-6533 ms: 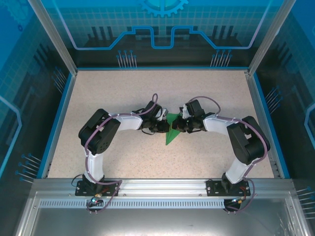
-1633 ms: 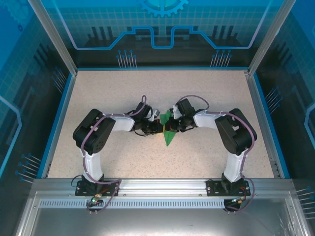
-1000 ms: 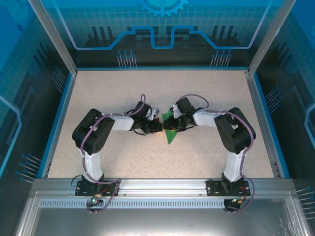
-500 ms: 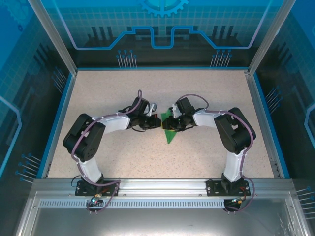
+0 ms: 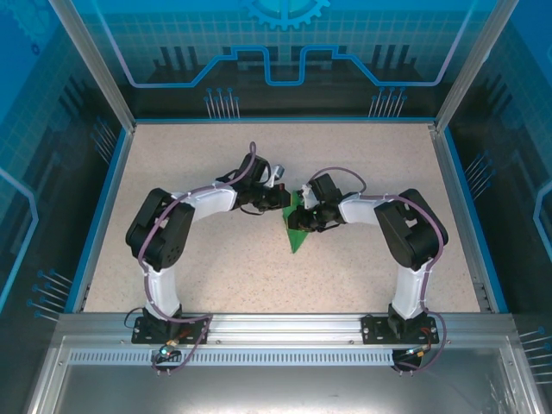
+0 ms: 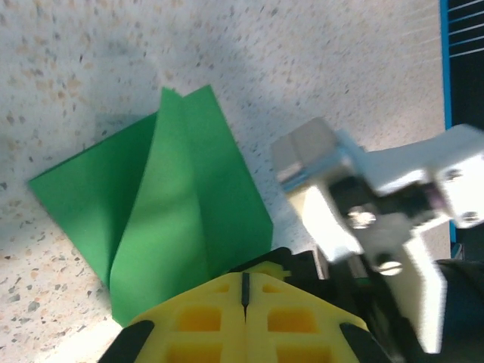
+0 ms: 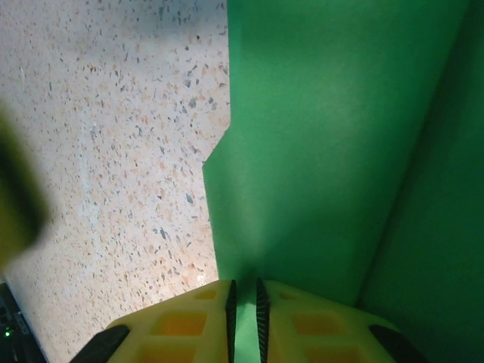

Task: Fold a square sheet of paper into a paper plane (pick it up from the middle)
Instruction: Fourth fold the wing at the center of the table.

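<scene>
Right wrist: edge of folded green paper [image 7: 325,151] between the right fingers [image 7: 181,325].

A folded sheet of thin green paper [image 5: 296,235] lies near the middle of the pale speckled tabletop [image 5: 216,276], its pointed end toward the near edge. The yellow-fingered left claw [image 5: 283,202] sits at its far-left corner. The yellow-fingered right claw [image 5: 300,221] sits on its right side, with an edge of the sheet between its jaws.
</scene>
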Robot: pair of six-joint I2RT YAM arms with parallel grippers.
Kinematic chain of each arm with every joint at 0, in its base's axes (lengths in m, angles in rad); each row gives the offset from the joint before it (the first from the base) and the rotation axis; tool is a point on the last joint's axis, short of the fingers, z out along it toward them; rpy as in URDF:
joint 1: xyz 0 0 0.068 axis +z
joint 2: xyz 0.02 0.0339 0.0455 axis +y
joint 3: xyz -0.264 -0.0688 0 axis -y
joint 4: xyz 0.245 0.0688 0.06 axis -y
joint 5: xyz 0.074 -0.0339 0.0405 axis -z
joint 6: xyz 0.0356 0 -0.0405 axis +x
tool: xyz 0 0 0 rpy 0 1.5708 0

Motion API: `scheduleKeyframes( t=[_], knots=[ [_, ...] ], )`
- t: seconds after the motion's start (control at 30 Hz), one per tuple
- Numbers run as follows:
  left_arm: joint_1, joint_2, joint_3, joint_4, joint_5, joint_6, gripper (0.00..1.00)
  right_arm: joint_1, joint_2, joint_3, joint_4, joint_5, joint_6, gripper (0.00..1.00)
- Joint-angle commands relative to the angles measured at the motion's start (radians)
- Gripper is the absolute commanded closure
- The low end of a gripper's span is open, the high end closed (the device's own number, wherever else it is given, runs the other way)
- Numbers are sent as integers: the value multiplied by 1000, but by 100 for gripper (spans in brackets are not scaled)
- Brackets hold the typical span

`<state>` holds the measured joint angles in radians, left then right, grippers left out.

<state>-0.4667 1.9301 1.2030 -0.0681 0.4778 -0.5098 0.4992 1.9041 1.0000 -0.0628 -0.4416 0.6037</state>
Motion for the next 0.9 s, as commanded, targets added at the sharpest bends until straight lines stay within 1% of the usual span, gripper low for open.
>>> scheduleKeyframes(
  t=[0.0,0.13,0.57,0.87],
  knots=[
    [-6,35,39,-46,70,48,100,8,28,-28,-54,11,-8,84],
    [-12,70,58,-85,79,72,100,9,29,-30,-55,15,-7,89],
    [-24,84,30,-93,75,103,100,1,-16,-62,-43,30,10,90],
    [-36,62,-22,-76,66,96,100,-7,-23,-90,-16,20,25,95]
  ],
)
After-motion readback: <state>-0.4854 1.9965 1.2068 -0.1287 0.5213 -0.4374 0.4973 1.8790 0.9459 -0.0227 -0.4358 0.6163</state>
